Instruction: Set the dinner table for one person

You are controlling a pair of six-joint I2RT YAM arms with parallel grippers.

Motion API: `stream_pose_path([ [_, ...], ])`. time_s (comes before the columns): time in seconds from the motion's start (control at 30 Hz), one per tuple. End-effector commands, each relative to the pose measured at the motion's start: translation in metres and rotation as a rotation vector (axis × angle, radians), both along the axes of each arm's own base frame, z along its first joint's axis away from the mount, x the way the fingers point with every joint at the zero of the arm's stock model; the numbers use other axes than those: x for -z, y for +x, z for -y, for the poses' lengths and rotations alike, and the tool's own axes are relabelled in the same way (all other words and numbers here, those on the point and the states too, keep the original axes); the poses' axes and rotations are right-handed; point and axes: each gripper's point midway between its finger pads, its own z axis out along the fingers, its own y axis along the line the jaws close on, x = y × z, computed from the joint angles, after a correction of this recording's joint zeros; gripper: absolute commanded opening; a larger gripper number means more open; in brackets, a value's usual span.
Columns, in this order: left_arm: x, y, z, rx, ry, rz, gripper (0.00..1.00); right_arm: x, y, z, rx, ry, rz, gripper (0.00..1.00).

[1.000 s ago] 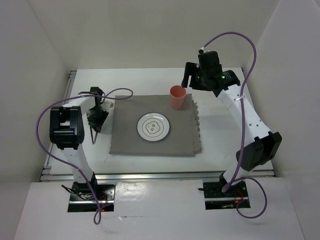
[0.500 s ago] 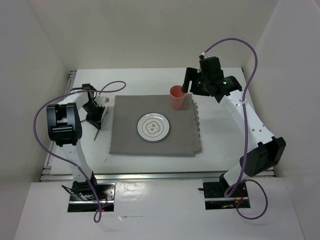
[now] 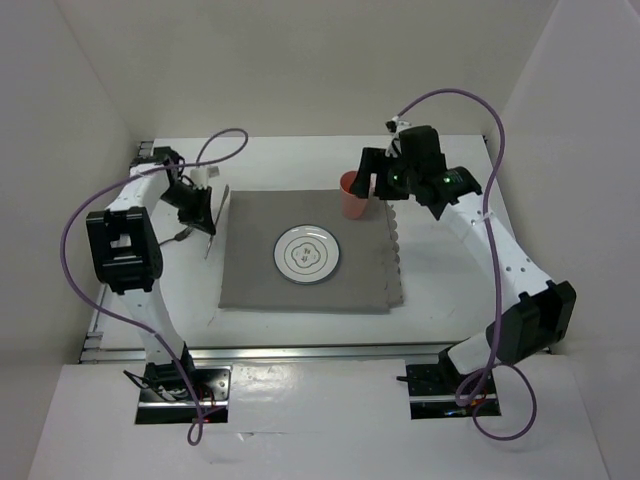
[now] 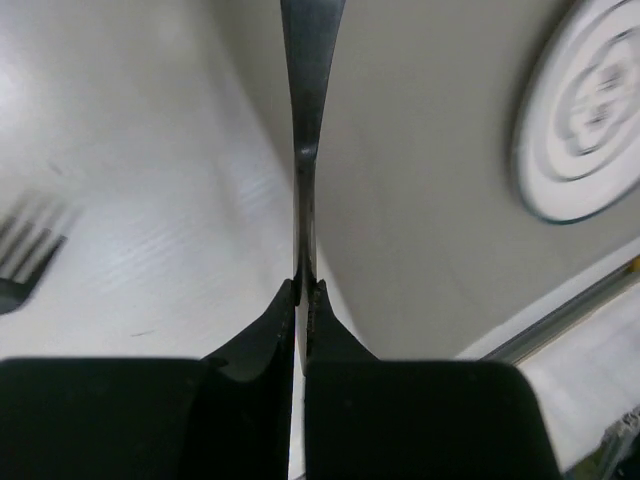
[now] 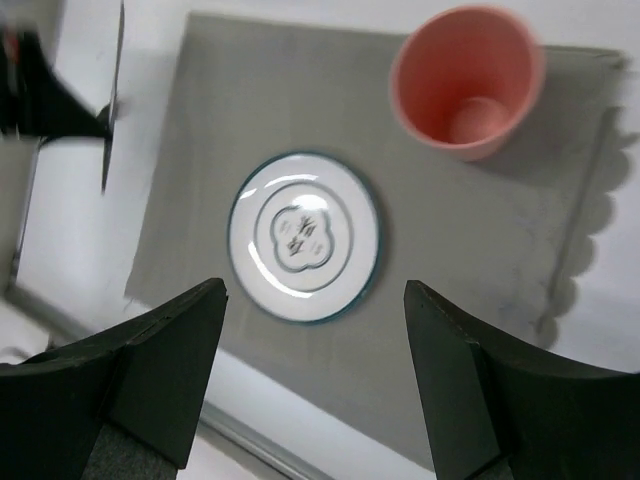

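One thin metal utensil (image 4: pixel 305 150) — stiff, light and, I judge, slippery, so best pinched flat on its handle — is clamped edge-on in the left gripper (image 4: pixel 305 292) over the dinner table (image 3: pixel 440 270) at about 9 o'clock of the plate (image 3: pixel 307 253), while the right gripper (image 5: pixel 315 292) stands wide open.

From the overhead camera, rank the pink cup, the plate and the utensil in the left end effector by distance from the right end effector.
1. Pink cup, beside the right end effector.
2. Plate, middle of the grey mat.
3. Utensil, at the mat's left edge.
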Motion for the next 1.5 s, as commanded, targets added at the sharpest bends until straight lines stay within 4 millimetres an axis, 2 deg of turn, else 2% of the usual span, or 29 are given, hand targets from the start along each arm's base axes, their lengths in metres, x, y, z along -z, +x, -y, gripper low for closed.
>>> stream_pose_path([
  [0.0,-0.118,0.025,0.023,0.020,-0.165,0.281,0.00,-0.045,-0.027,-0.051,-0.314,0.151,0.214,0.80],
  [0.03,-0.153,0.033,0.029,0.036,-0.203,0.369,0.00,-0.037,-0.039,-0.065,-0.384,0.157,0.224,0.80],
  [0.07,-0.173,0.035,0.032,0.036,-0.215,0.415,0.00,-0.042,-0.045,-0.074,-0.424,0.180,0.256,0.80],
  [0.1,-0.191,0.035,0.035,0.034,-0.230,0.454,0.00,-0.057,-0.048,-0.085,-0.471,0.218,0.330,0.80],
  [0.13,-0.221,0.031,0.043,0.055,-0.267,0.525,0.00,-0.056,-0.057,-0.096,-0.506,0.231,0.352,0.80],
  [0.2,-0.243,0.023,0.052,0.077,-0.318,0.562,0.00,-0.064,-0.063,-0.113,-0.544,0.280,0.403,0.80],
  [0.23,-0.262,0.014,0.063,0.104,-0.391,0.589,0.00,-0.074,-0.068,-0.129,-0.578,0.320,0.464,0.80],
  [0.3,-0.281,0.001,0.076,0.135,-0.490,0.597,0.00,-0.083,-0.072,-0.148,-0.614,0.360,0.513,0.80],
  [0.33,-0.293,-0.001,0.082,0.167,-0.534,0.635,0.00,-0.083,-0.076,-0.167,-0.665,0.394,0.531,0.80],
  [0.37,-0.309,-0.018,0.094,0.204,-0.637,0.637,0.00,-0.092,-0.077,-0.175,-0.682,0.426,0.542,0.78],
  [0.4,-0.315,-0.026,0.102,0.235,-0.673,0.651,0.00,-0.095,-0.079,-0.184,-0.702,0.445,0.546,0.77],
  [0.43,-0.320,-0.034,0.112,0.270,-0.697,0.664,0.00,-0.091,-0.076,-0.194,-0.727,0.454,0.546,0.76],
  [0.47,-0.314,-0.035,0.117,0.281,-0.716,0.676,0.00,-0.101,-0.083,-0.203,-0.750,0.468,0.561,0.76],
  [0.5,-0.324,-0.046,0.119,0.295,-0.709,0.722,0.00,-0.101,-0.086,-0.209,-0.764,0.476,0.568,0.76],
  [0.53,-0.326,-0.053,0.124,0.314,-0.731,0.730,0.00,-0.111,-0.091,-0.214,-0.769,0.495,0.609,0.76],
  [0.6,-0.327,-0.061,0.128,0.336,-0.784,0.730,0.00,-0.115,-0.090,-0.218,-0.764,0.505,0.633,0.76],
  [0.67,-0.331,-0.073,0.137,0.375,-0.815,0.726,0.00,-0.108,-0.088,-0.227,-0.773,0.503,0.618,0.76],
  [0.73,-0.336,-0.078,0.141,0.403,-0.844,0.718,0.00,-0.115,-0.086,-0.231,-0.782,0.511,0.631,0.76],
  [0.8,-0.338,-0.081,0.141,0.408,-0.842,0.726,0.00,-0.111,-0.088,-0.233,-0.801,0.517,0.612,0.74],
  [0.93,-0.333,-0.083,0.144,0.412,-0.846,0.710,0.00,-0.117,-0.086,-0.237,-0.809,0.532,0.622,0.73],
  [0.97,-0.329,-0.081,0.143,0.400,-0.842,0.701,0.00,-0.107,-0.083,-0.242,-0.820,0.521,0.586,0.73],
  [1.0,-0.328,-0.081,0.146,0.402,-0.839,0.699,0.00,-0.110,-0.083,-0.245,-0.833,0.527,0.593,0.72],
  [1.07,-0.328,-0.081,0.146,0.407,-0.836,0.706,0.00,-0.101,-0.082,-0.249,-0.840,0.529,0.564,0.68],
  [1.2,-0.327,-0.081,0.146,0.409,-0.834,0.707,0.00,-0.108,-0.081,-0.249,-0.825,0.547,0.567,0.55],
  [1.3,-0.324,-0.081,0.145,0.400,-0.827,0.701,0.00,-0.104,-0.084,-0.253,-0.861,0.556,0.545,0.50],
  [1.47,-0.322,-0.080,0.148,0.404,-0.833,0.689,0.00,-0.108,-0.085,-0.253,-0.858,0.575,0.548,0.50],
])
